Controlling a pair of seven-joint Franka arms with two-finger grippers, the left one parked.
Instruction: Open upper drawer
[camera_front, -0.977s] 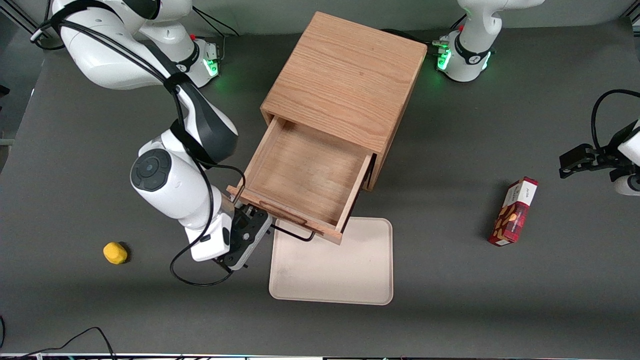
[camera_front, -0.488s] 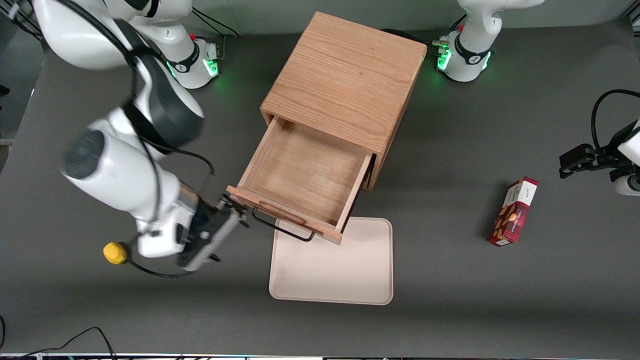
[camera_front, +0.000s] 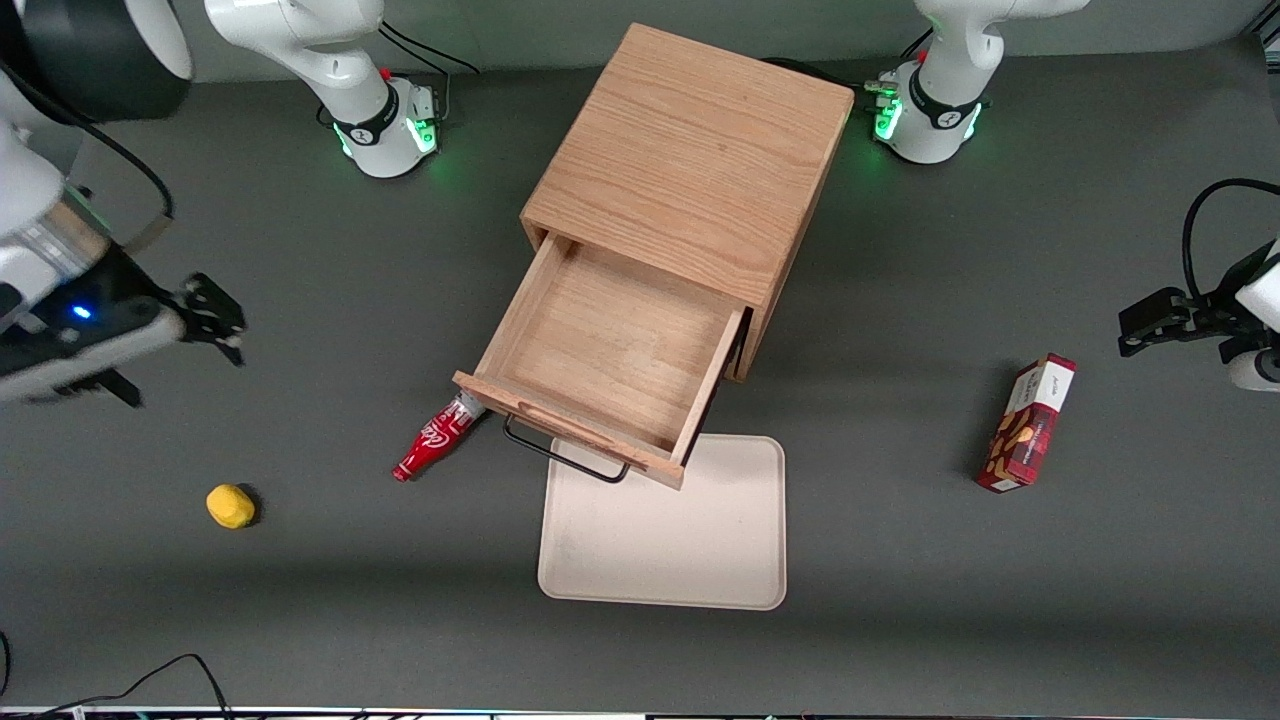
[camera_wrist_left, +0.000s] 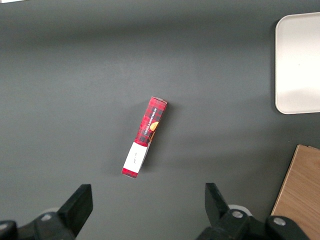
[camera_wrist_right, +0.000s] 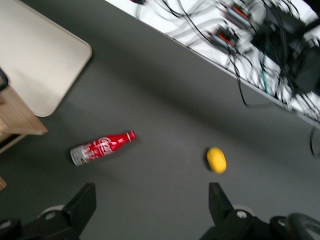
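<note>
Since a moment ago, my end effector (camera_front: 215, 320) has swung away from the thin black wire handle (camera_front: 562, 455) toward the working arm's edge of the dark grey tabletop (camera_front: 300, 600), fingers (camera_wrist_right: 82, 202) spread and empty. The light oak upper drawer (camera_front: 610, 360) stands pulled out of the boxy wooden cabinet (camera_front: 690, 150), and a red bottle (camera_front: 432, 445) now shows lying beside the drawer's front corner.

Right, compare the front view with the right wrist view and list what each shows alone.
Front view only: the whole cabinet, the whole upper drawer pulled out with nothing in it, and a red box.
Right wrist view only: cables past the table edge.
Both: red bottle, yellow object, cream tray, the drawer's front corner, and the open pincer, empty, toward the working arm's end.
</note>
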